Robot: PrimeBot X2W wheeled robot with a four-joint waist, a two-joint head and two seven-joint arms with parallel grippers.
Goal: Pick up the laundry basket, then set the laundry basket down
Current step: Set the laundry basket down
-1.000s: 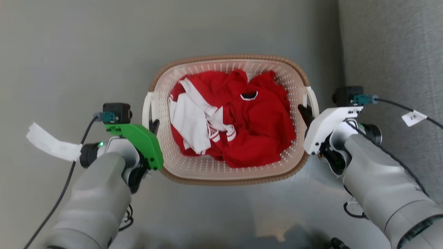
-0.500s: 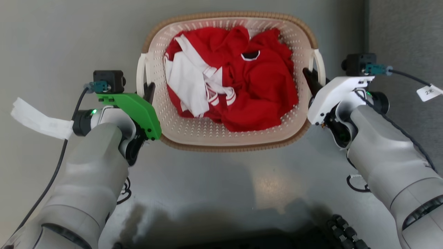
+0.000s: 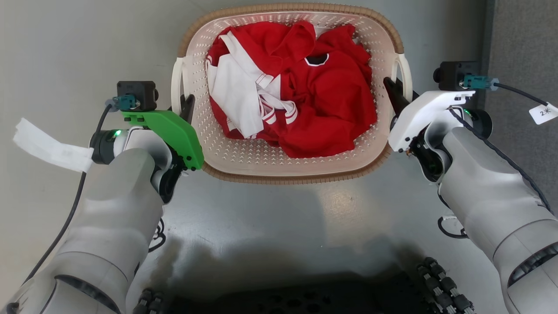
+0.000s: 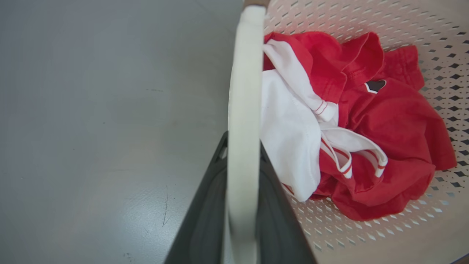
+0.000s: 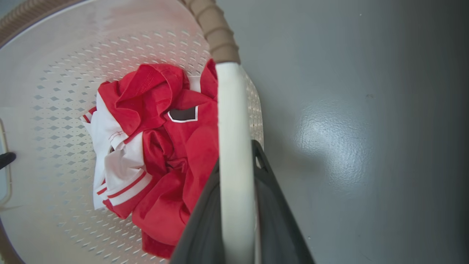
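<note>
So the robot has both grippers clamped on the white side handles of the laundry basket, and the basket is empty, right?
Not quite: the laundry basket is not empty. The head view shows crumpled red and white clothing lying inside it. The rest holds: the left gripper is clamped on the left handle, the right gripper on the right handle.

Floor [image 3: 270, 218]: smooth grey, slightly glossy. Darker, rougher-textured grey strip [image 3: 523, 43] runs along its right side and meets it at a straight seam. Well left of the strip, a soft pale glare patch [image 3: 344, 205]. Farthest from the strip, the floor reads paler. Broad dark shadow [image 3: 244, 270] lower down. Left wrist view: thin scratch [image 4: 165, 207]. Right wrist view: blotchy sheen [image 5: 329, 135].
</note>
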